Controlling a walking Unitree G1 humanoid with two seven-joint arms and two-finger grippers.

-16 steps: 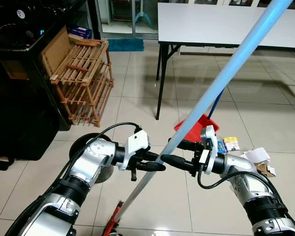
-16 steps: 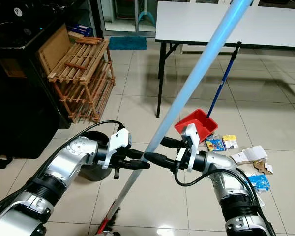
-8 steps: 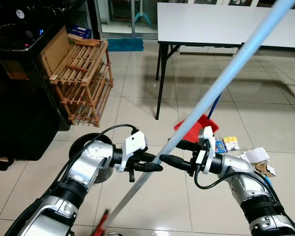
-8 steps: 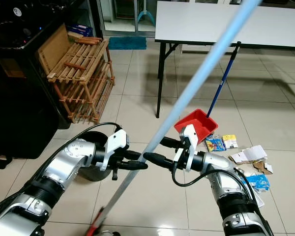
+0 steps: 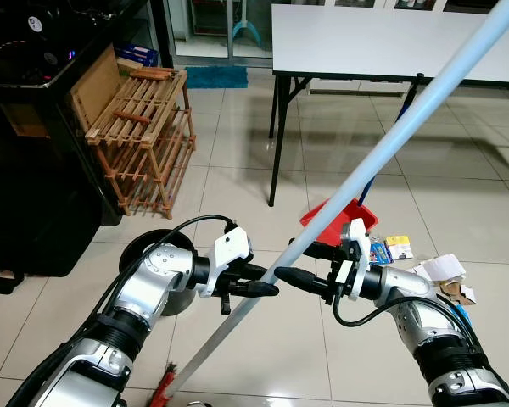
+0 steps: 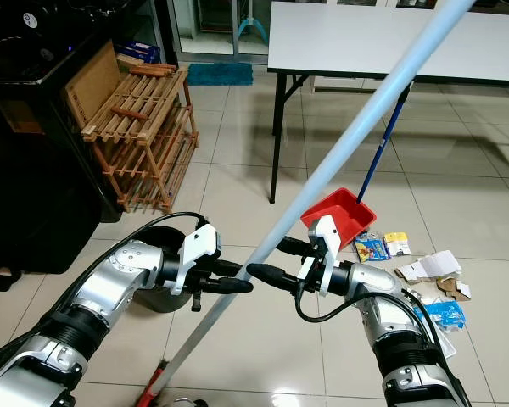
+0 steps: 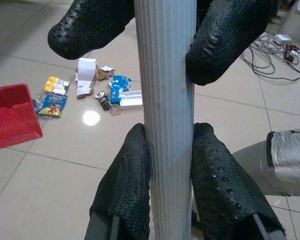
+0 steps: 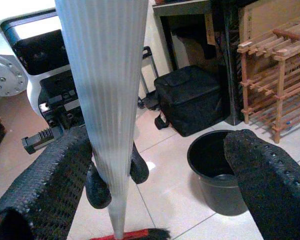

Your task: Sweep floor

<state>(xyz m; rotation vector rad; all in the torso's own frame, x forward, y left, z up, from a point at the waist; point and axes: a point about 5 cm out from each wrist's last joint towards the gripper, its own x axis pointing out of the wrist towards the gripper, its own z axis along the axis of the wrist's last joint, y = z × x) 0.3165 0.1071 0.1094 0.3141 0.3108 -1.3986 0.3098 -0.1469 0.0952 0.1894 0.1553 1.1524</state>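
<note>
Left gripper (image 5: 267, 288) around broom pole (image 5: 382, 153)

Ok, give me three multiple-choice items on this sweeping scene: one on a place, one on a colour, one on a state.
1. Where does the litter lie?
A. Beside the red dustpan
B. On the white table
C. Inside the black bucket

2. What colour is the broom handle?
A. Red
B. Light blue
C. Black

3. How does the left gripper stand?
A. Open, away from the handle
B. Shut on the handle
C. Holding the dustpan

Answers: 1 A, packets lie on tiles next to it; 2 B, the pole looks pale blue; 3 B, both fingers press its sides.
</note>
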